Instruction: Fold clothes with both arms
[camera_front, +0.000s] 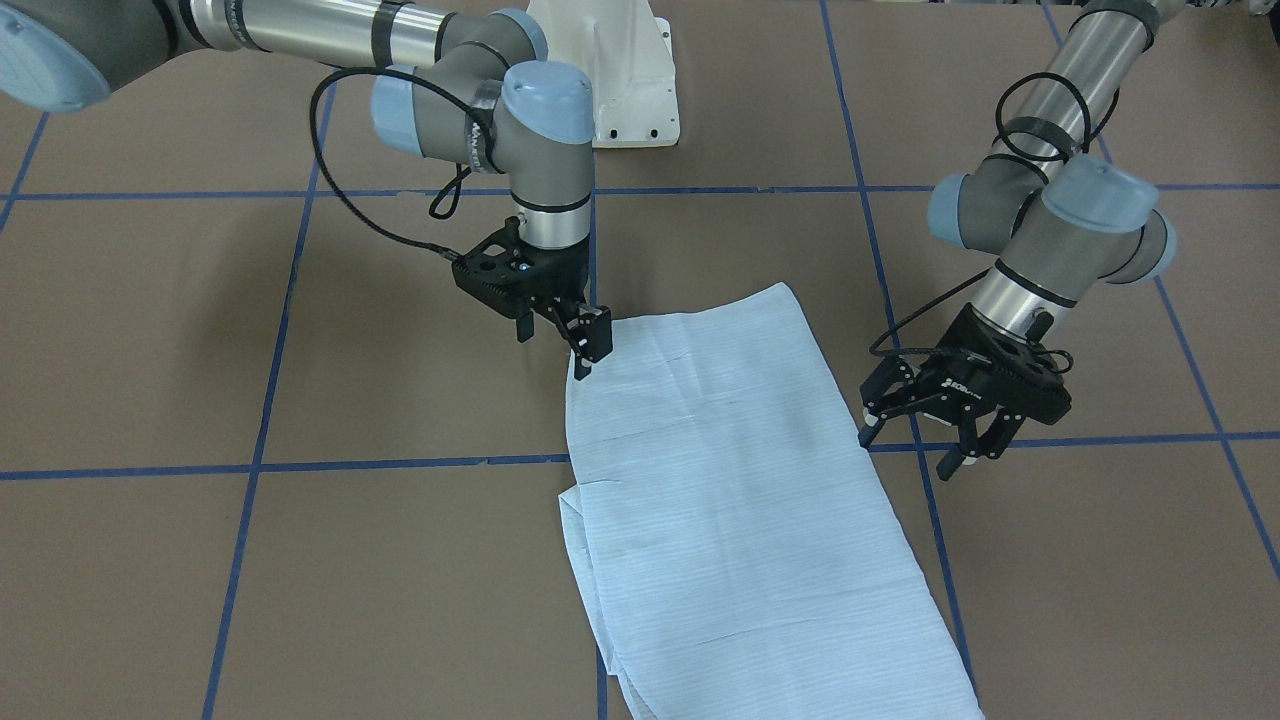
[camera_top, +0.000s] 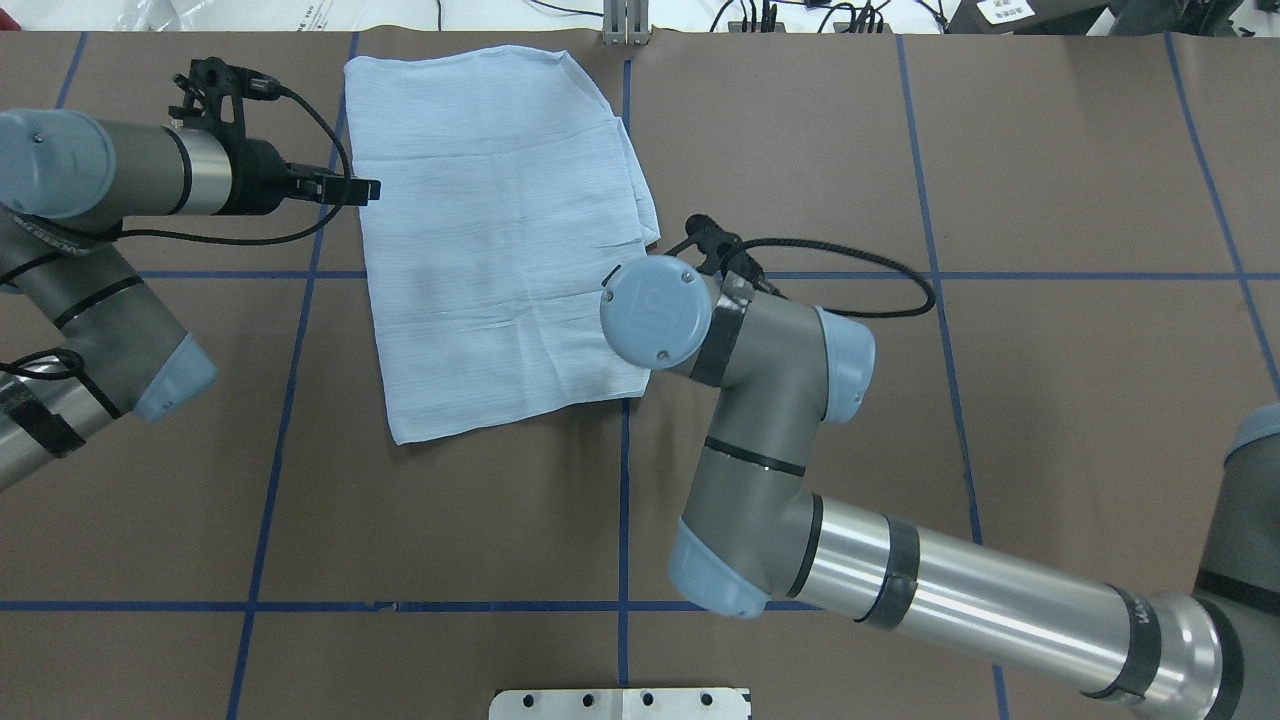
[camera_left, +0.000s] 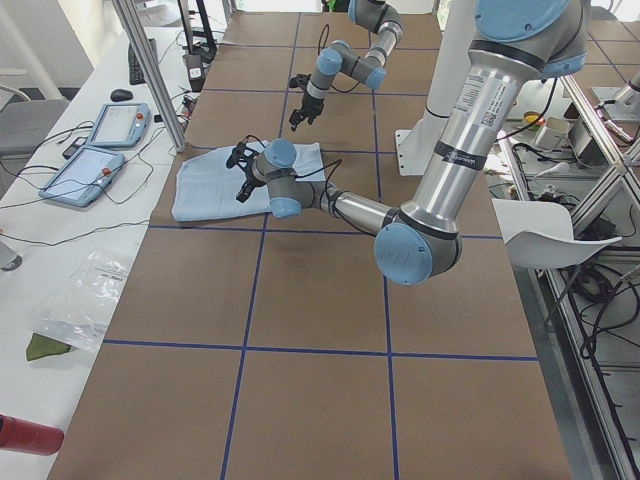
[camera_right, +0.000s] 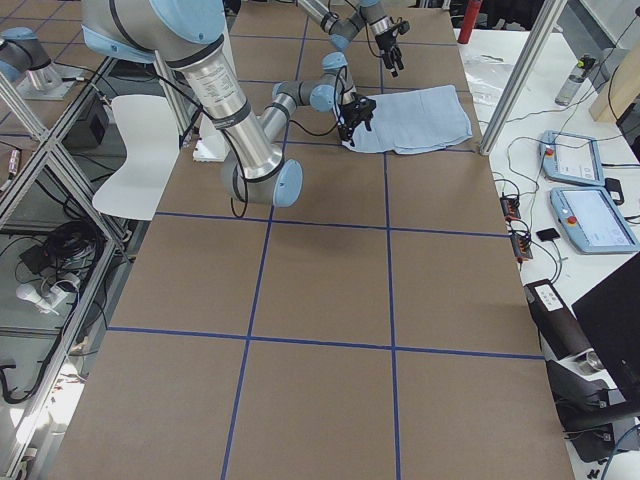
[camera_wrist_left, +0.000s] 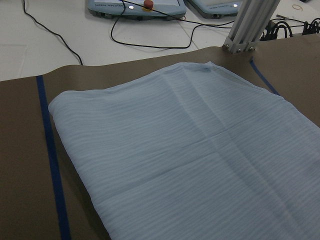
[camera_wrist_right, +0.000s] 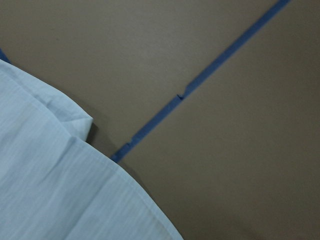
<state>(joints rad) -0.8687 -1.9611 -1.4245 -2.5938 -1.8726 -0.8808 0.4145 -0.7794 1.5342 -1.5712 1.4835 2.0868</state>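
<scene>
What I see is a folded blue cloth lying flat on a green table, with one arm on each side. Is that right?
Almost. The table is brown, not green; the front-facing view shows it. The folded blue cloth does lie flat on it, with the right arm on one side and the left arm on the other.

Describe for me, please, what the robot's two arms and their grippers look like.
Both the left arm and right arm are silver tubes with grey joints, rounded light-blue caps and black bands, each trailing a looped black cable. The left gripper and right gripper are black, two-fingered linkages; the left carries small white lettering.
</scene>
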